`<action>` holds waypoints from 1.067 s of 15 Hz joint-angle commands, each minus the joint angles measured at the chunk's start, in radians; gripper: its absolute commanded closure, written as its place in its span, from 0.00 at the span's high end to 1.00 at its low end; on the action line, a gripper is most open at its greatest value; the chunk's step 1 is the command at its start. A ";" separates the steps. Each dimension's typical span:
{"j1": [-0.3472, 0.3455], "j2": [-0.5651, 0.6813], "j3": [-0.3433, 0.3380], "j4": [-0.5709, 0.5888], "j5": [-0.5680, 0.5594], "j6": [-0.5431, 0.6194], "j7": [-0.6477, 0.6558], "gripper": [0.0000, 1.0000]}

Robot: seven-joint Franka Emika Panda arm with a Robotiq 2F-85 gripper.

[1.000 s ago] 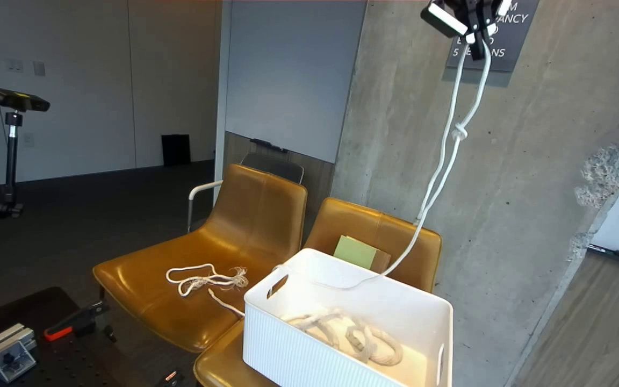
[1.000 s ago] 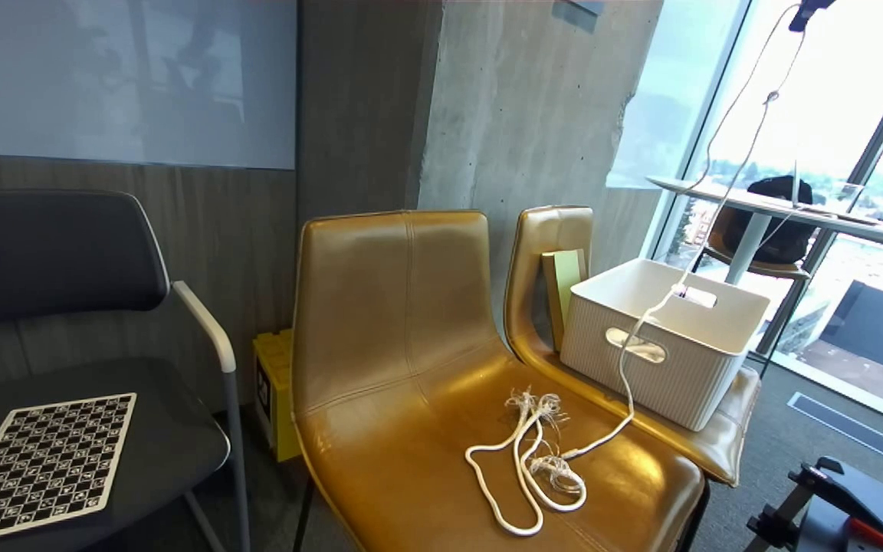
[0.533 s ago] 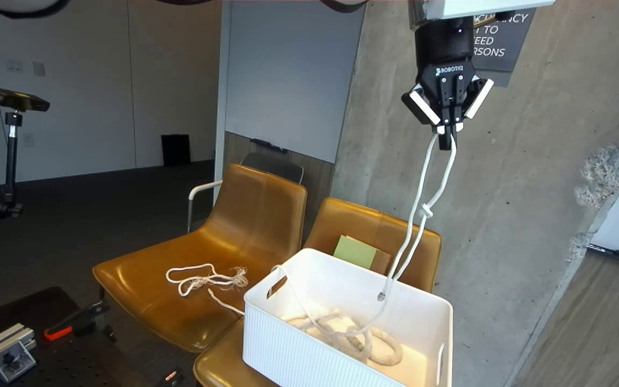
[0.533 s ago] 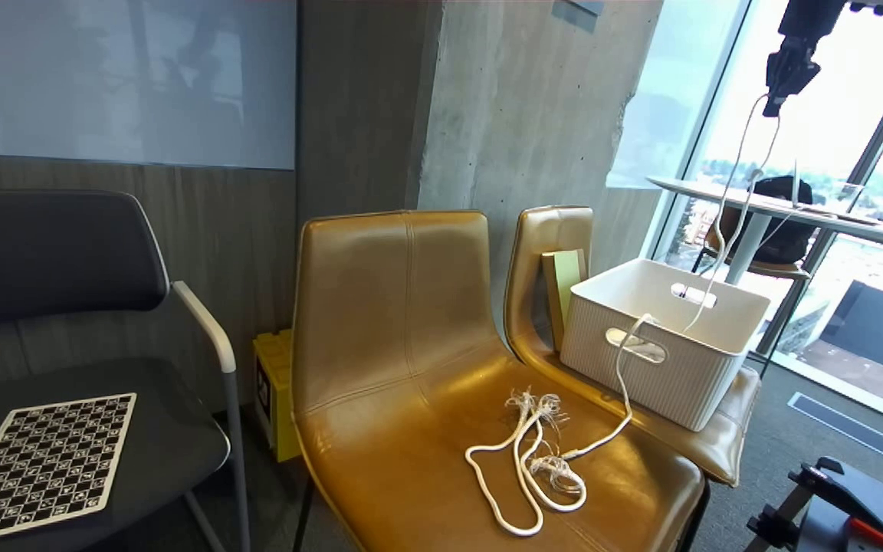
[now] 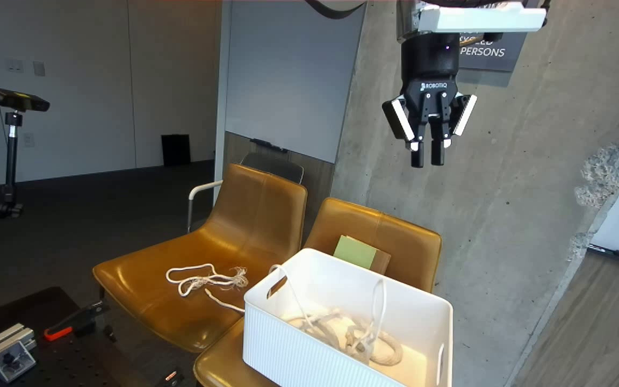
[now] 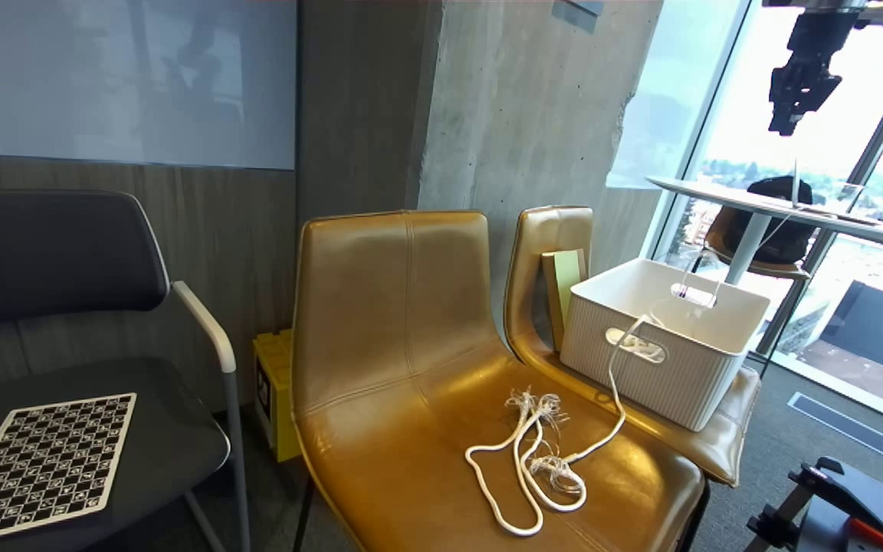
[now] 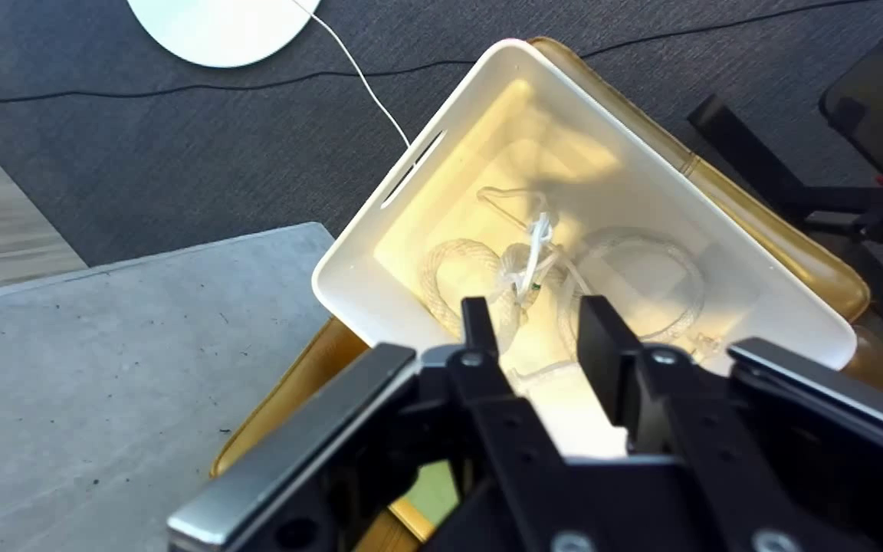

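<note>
Hovering above the white bin with empty fingers set a little apart, apparently at the release step. See the white rope inside with a loop upright, trailing over the handled rim onto the neighbouring brown chair. Seems to call next for reaching across and down to that loose length.

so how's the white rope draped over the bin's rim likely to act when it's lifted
The white rope is likely floppy: it bends over the edge of the bin and sags onto the chair seat. It looks thin, so probably light. It may also catch when pulled, since it seems to drop onto thicker rope coils.
</note>
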 commanded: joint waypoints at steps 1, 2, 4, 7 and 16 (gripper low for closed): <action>0.014 -0.102 0.011 -0.171 -0.010 0.083 -0.030 0.66; 0.026 -0.133 0.014 -0.229 -0.020 0.114 -0.035 0.73; 0.057 -0.193 0.025 -0.347 -0.043 0.189 -0.038 0.88; 0.115 -0.257 0.047 -0.502 -0.106 0.309 -0.017 1.00; 0.298 -0.345 0.134 -0.990 -0.417 0.589 0.324 1.00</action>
